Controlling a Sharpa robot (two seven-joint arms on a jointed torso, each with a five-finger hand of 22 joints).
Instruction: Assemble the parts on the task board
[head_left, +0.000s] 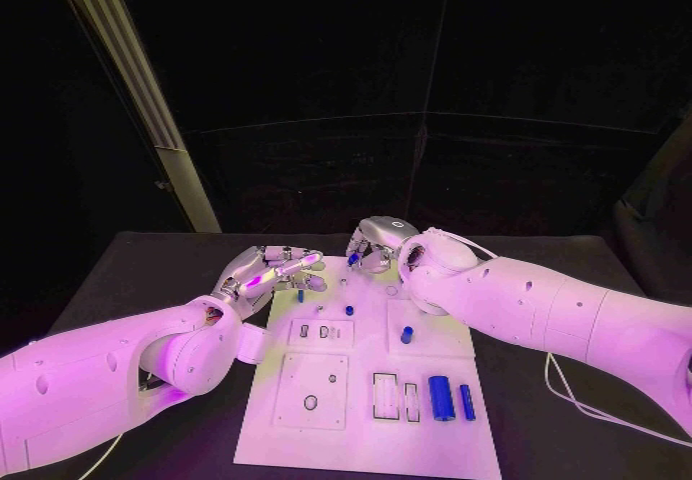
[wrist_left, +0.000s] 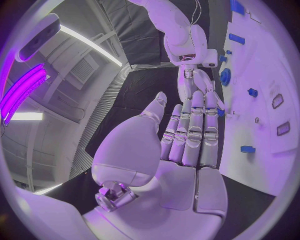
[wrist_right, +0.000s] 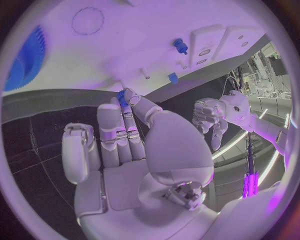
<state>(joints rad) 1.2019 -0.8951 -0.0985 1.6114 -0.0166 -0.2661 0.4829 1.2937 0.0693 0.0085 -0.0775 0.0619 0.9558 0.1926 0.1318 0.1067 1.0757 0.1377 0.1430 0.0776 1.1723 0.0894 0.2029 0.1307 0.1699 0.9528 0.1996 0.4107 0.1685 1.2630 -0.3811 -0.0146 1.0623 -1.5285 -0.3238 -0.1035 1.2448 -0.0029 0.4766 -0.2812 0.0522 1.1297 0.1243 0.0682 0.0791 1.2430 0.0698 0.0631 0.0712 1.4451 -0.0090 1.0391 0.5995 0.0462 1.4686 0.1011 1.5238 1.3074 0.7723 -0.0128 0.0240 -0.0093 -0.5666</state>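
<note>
**Right hand carries a part at the board's far end**

Black table, white board (head_left: 368, 400). Head view: left hand (head_left: 267, 272) hovers, fingers straight, empty. Right wrist view: right hand (wrist_right: 128, 140) pinches a blue part (wrist_right: 121, 96) at its fingertips; seating it likely comes next.

The black table (head_left: 159, 270) carries the white task board (head_left: 361, 420).

Matt white task board (head_left: 361, 400), glossy blue plastic-looking parts (head_left: 441, 397), matt black table (head_left: 159, 270).
</note>
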